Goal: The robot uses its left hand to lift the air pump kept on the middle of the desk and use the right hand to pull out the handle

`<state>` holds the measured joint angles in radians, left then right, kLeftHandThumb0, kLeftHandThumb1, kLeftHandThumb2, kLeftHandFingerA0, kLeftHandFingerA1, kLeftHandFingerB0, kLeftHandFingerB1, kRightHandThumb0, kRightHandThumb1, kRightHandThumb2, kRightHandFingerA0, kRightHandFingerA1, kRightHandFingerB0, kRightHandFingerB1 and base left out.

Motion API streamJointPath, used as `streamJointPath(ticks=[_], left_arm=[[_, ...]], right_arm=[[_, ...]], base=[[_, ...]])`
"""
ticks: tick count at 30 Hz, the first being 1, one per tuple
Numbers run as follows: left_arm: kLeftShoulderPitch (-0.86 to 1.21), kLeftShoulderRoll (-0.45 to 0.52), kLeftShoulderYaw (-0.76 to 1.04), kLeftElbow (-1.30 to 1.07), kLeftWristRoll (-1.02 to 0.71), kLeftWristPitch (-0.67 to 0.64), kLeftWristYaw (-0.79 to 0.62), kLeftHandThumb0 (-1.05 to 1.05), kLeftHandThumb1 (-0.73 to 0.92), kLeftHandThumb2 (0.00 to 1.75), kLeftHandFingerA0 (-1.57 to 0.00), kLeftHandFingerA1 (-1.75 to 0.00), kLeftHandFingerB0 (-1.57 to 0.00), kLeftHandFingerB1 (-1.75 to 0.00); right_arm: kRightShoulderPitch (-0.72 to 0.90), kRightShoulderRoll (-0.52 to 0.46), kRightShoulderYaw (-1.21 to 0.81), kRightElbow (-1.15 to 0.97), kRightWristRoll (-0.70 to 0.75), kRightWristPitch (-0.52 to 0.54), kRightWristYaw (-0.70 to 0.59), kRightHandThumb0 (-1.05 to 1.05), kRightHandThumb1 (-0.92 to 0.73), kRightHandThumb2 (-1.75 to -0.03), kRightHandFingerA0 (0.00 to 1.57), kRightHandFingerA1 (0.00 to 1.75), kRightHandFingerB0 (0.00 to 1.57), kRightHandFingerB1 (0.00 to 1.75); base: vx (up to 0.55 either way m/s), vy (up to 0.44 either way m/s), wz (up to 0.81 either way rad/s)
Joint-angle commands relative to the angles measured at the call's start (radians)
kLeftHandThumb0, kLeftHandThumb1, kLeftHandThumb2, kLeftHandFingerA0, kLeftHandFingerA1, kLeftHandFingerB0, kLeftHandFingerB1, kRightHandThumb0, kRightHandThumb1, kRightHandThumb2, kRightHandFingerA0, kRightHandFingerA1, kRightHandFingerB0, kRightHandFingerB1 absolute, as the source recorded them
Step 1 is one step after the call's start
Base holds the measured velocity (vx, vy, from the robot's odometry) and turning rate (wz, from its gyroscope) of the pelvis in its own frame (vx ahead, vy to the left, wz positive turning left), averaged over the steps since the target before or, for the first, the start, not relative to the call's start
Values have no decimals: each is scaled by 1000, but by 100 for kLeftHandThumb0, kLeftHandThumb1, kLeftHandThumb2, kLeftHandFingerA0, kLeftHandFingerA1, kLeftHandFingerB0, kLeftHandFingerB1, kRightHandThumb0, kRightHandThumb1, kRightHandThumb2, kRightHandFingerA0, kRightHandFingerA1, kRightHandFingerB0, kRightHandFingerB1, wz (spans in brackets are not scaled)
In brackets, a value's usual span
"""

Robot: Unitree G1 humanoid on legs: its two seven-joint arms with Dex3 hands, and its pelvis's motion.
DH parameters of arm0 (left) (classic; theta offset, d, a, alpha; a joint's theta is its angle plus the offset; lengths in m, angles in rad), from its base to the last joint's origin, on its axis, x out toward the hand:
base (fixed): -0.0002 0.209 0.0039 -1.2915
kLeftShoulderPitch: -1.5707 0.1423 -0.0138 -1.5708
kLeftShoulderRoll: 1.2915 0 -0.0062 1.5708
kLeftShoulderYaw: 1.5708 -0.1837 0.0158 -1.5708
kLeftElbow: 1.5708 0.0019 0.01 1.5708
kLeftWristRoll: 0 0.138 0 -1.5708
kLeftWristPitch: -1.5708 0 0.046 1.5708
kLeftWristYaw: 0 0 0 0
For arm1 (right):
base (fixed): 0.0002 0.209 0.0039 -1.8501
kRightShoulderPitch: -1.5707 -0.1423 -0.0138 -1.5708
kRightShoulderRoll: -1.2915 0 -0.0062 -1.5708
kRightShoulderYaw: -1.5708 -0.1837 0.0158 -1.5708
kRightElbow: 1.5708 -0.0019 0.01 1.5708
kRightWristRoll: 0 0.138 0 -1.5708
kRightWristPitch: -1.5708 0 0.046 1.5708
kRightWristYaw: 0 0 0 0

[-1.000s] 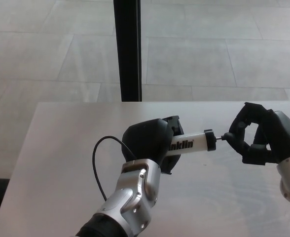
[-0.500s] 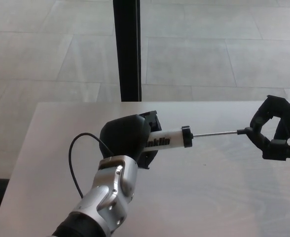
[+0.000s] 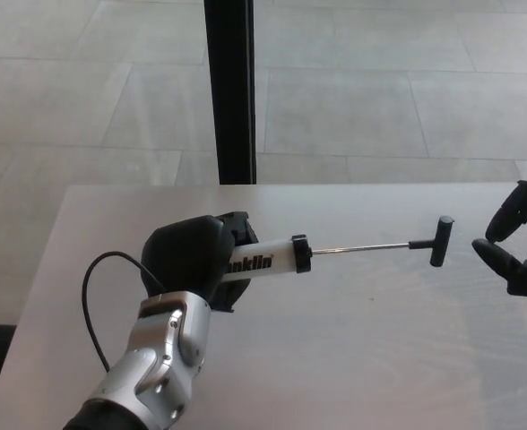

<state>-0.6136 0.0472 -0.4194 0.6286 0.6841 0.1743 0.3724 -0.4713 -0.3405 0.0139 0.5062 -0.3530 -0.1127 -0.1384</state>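
My left robot hand (image 3: 192, 264) grips the pump (image 3: 268, 260) barrel, holding it level above the surface (image 3: 335, 358). The handle (image 3: 440, 241) is out on its thin rod; my right robot hand (image 3: 522, 251) hangs open just beside it. The pump looks light and stiff, but that rod would bend, so hold the barrel
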Motion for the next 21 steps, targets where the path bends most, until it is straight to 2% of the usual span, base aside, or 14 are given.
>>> streamJointPath(ticks=[1, 2, 4, 5, 6, 7, 8, 9, 12, 13, 14, 17, 19, 21], left_arm=[[21, 8, 1, -10, 5, 9, 12, -21, 58, 79, -95, -144, -77, -62], [23, 6, 3, -12, 3, 12, 8, -21, 59, 81, -92, -152, -83, -70], [24, 6, 0, -11, 4, 3, 8, -18, 57, 90, -87, -170, -75, -148], [24, 5, -1, -11, 3, 2, 6, -18, 57, 90, -87, -170, -75, -148], [25, -2, 2, -6, -4, -4, 8, -19, 56, 97, -86, -175, -78, -161], [26, -4, -6, -5, 6, 3, 11, -20, 60, 92, -85, -175, -75, -151], [24, -5, -10, -5, 9, 10, 1, -19, 58, 97, -87, -175, -75, -148], [21, -6, -15, -8, 10, 23, -21, -20, 59, 98, -86, -175, -75, -150], [28, -5, -32, -25, 10, 58, -82, -24, 52, 102, -103, -163, -85, -123], [27, -3, -46, -27, 18, 72, -106, -23, 58, 99, -86, -170, -79, -126], [26, 1, -67, -37, 13, 114, -198, -25, 67, 83, -78, -161, -79, -88], [18, -5, -98, -41, 15, 189, -305, -28, 71, 83, -79, -157, -80, -89], [1, -2, -146, -31, 30, 262, -434, -29, 76, 76, -68, -98, -71, -71], [-18, 7, -194, 0, 63, 277, -488, -28, 70, 66, -62, -82, -66, -61]], right_arm=[[10, 0, -22, 11, 40, -15, 2, -20, -59, -82, 84, 174, 74, 155], [9, 6, -27, 8, 53, -18, 7, -16, -58, -88, 84, 163, 82, 129], [10, 9, -27, 5, 68, -38, 27, -28, -72, -62, 88, 148, 66, 53], [10, 6, -27, 8, 78, -53, 47, -28, -72, -62, 88, 148, 66, 53], [13, -10, -6, -2, 53, -55, 58, -57, -67, -62, 77, 81, 21, 30], [14, -22, 5, -7, 51, -58, 86, -76, -69, -62, 24, 47, 0, 13], [11, -30, 12, -8, 49, -61, 102, -98, -62, -96, 6, 36, 0, 7], [6, -38, 20, -11, 45, -59, 113, -105, -66, -100, 0, 3, 0, 5], [-1, -43, 19, -46, 64, -9, 150, -105, -67, -100, 0, 8, 0, 3], [-7, -42, 16, -40, 67, -7, 146, -105, -67, -100, 0, 10, 0, 3], [-13, -37, 9, -39, 64, -2, 130, -105, -67, -97, 0, 11, 0, 0], [-16, -28, -4, -40, 76, 0, 119, -101, -65, -94, 0, 12, 0, 0], [-15, -10, -23, -47, 95, 6, 100, -90, -58, -88, 0, 14, 0, 0], [-19, -4, -32, -40, 102, -1, 88, -88, -58, -89, 0, 17, 0, 1]], base=[[0, 0, 0], [0, 0, 0], [0, 0, 0], [0, 0, 0], [0, 0, 0], [0, 0, 0], [0, 0, 0], [0, 0, 0], [0, 0, 0], [0, 0, 0], [0, 0, 0], [0, 0, 0], [0, 0, 0], [0, 0, 0]])
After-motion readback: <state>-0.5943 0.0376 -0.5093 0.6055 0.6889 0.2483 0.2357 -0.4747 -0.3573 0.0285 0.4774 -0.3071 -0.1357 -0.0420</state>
